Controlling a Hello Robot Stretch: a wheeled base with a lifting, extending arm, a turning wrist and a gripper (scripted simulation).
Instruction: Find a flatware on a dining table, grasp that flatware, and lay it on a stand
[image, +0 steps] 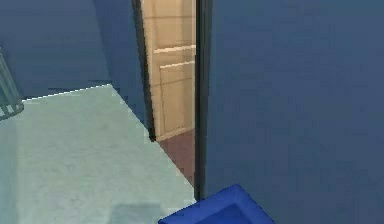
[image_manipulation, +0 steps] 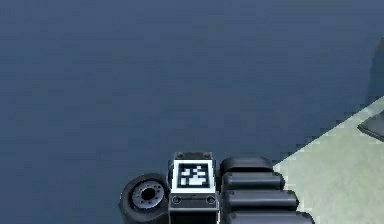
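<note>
Black and rounded, the tool (image_manipulation: 148, 197) sits low at the near edge of the arm side view, left of the middle. Its far end and fingers cannot be made out, so I cannot tell their state, nor whether the tool holds anything. Just right of it stands a white square marker (image_manipulation: 195, 176) with black marks. Right of that, the arm (image_manipulation: 262, 190) shows as a stack of dark rounded segments. Behind all of this rises a plain dark blue wall (image_manipulation: 150, 70), spanning most of the view. At the near right a wedge of pale grey-green floor (image_manipulation: 335, 170) runs along the wall's foot. At the far right edge a grey shape (image_manipulation: 376, 124) rests on it, too cut off to name.

In the forward view a right-hand wall (image: 300, 90), also dark blue, takes the right half. Left of it stands a dark upright frame (image: 201, 90), and beyond that a pale wooden panelled door (image: 172, 70). A strip of reddish-brown flooring (image: 181, 152) lies at the door's foot. The pale floor spreads to the left, up to a far wall (image: 60, 45) in blue. At the left edge a grey barred thing (image: 8, 96) stands on the floor. At the near bottom edge juts the corner of a bright blue block (image: 225, 208).
</note>
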